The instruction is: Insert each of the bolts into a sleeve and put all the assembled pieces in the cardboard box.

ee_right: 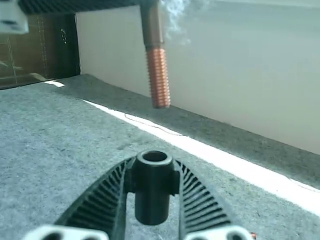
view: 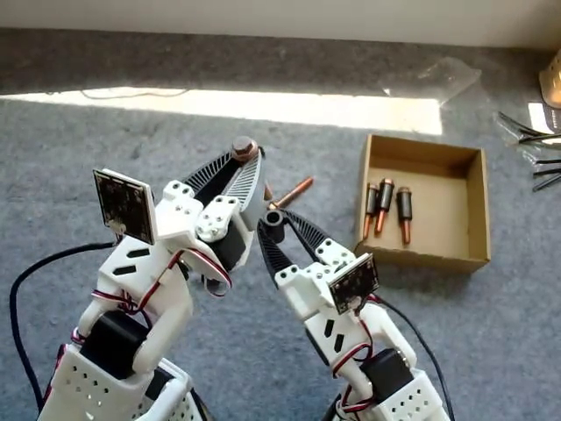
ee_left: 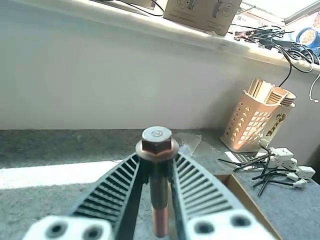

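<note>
Insertion is in hand: left jaws clench the bolt [ee_left: 158, 190], head above them; right jaws grip the sleeve [ee_right: 152, 187], bore upward, threaded tip hanging above and beyond them. Next, likely, centre tip over bore, then lower.

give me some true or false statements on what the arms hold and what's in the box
The left end effector grips a bolt. True.
The right end effector holds a bolt too. False: it holds a black sleeve.
The cardboard box is empty. False: three assembled pieces lie in it.
A loose bolt lies on the carpet outside the box. True.
The held bolt sits inside the sleeve. False: its tip hangs above, apart.
</note>
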You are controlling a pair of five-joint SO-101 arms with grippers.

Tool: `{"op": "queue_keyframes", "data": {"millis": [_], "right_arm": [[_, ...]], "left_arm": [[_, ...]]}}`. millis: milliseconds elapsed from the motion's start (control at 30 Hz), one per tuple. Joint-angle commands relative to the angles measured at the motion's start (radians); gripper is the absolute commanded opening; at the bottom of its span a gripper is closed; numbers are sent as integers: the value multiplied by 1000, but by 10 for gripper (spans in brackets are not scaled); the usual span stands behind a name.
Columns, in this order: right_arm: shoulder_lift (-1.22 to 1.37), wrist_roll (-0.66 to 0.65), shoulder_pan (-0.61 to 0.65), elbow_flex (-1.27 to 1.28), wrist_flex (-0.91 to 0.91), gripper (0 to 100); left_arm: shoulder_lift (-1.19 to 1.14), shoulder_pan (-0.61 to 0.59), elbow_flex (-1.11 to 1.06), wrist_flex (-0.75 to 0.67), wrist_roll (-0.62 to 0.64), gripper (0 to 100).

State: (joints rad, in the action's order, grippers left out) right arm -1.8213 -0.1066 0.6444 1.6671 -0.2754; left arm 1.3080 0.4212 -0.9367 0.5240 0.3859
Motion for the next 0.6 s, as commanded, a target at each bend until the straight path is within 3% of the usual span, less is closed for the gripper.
{"op": "queue_keyframes", "data": {"millis": [0,200,567], "right_arm": [[-5,-100,7,148,28,5],[2,-112,10,148,28,5],[2,-112,7,148,18,5]], "left_arm": [[21,-7,7,3,-28,6],[22,91,-45,-2,-121,6],[22,93,-51,2,-121,6]]}}
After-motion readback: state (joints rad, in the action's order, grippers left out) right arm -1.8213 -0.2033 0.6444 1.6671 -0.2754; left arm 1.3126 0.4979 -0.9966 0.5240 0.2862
